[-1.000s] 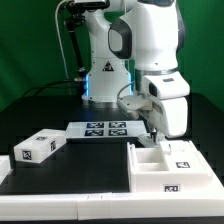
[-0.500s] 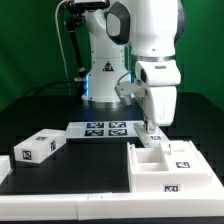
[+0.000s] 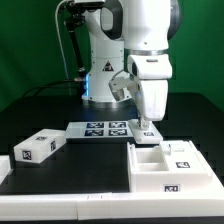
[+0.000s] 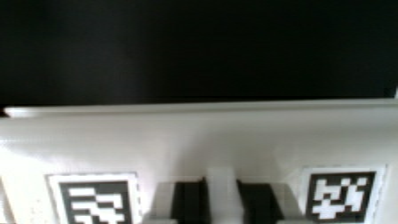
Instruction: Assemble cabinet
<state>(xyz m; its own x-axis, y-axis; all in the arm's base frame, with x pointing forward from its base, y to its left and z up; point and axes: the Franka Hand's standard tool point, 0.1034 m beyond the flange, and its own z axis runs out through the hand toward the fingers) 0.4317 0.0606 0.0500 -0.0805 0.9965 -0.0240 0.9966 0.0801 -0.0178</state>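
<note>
Squareness counts: with the gripper (image 3: 146, 123), jaws drawn nearly together, on the handle of the white panel behind the cabinet on the exterior view's right, any push should go slow and straight.

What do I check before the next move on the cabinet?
1. Gripper jaws shut: ok, nearly together in the wrist view.
2. Part held between them: ok, the white panel's handle.
3. Gripper over the white panel behind the cabinet frame: ok.
4. Gripper touching the frame: cannot tell.
5. Frame compartments facing up: ok.
6. Drawer block apart from the frame, on the table at the exterior view's left: ok.
</note>
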